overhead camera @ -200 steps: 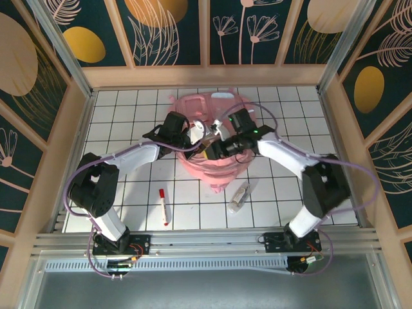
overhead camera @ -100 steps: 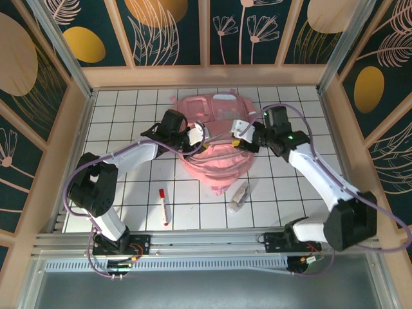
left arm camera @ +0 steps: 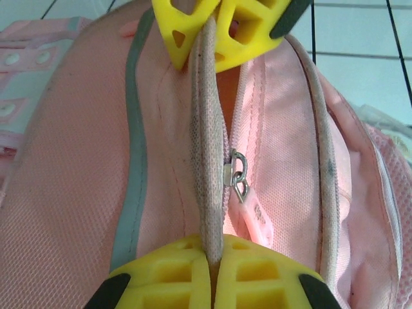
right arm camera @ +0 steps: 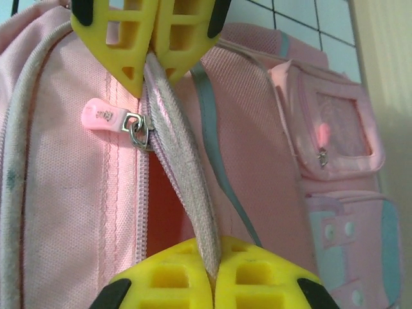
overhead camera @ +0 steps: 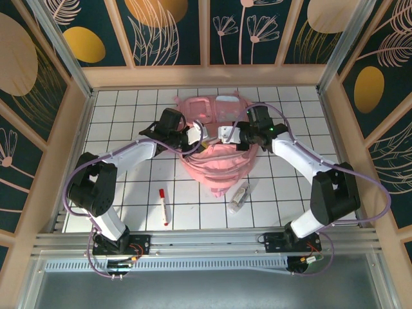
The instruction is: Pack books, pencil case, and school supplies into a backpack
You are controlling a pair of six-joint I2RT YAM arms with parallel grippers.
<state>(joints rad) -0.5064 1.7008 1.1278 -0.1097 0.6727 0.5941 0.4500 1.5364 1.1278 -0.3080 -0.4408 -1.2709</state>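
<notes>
**Spread the bag's mouth evenly before you load it**

You have both pincers closed on the backpack (overhead camera: 215,158). The left pincer (overhead camera: 193,137) is clamped on the pale piping (left arm camera: 205,161) beside the zip. The right pincer (overhead camera: 226,135) grips the same strip of piping (right arm camera: 180,180), further along the same lip.

The step in hand is probably opening the main compartment. Between the lips you have only a narrow slit so far.

- Draw the two pincers away from the other lip, at the same pace, with a slight lift so the soft cloth does not sag shut.
- Each grip is on a thin rounded cord that may slide out, so pull gently and square to it.
- Watch the metal zip slider (left arm camera: 237,175) and the pink pull tab (right arm camera: 102,117). If the mouth refuses to widen, the zip likely needs running further.
- Do not drag the whole bag towards the near edge, where the red-and-white marker pen (overhead camera: 163,205) lies at near left and a pale packet (overhead camera: 239,196) at near right.

The backpack lies mid-counter on the white gridded counter (overhead camera: 129,116), between the two arms and a little to the far side. It is big, limp and pink, of fine mesh weave. It has grey-green trim strips and grubby piping, and a windowed front pocket (right arm camera: 331,125) with its own small zip.
</notes>
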